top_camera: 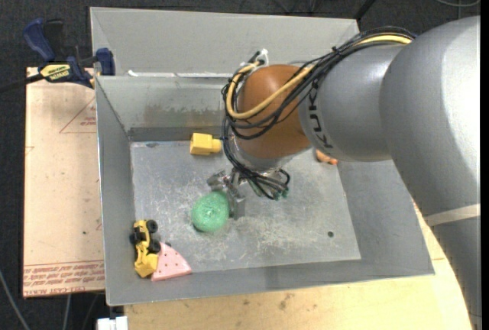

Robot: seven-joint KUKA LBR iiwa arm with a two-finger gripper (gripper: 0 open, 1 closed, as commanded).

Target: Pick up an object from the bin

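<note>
The end effector [229,195] hangs low just right of a green ball [209,214] in the middle of the bin [114,168]. Whether it is spread or closed cannot be told. This looks like the approach step; next it needs to straddle the ball and close.

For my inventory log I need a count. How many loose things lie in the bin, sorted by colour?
Yellow: 2, the block and the toy vehicle.
Green: 1, the ball next to the gripper.
Pink: 1, the wedge.
Orange: 1, a small piece partly hidden by the arm.
Total: 5.
</note>
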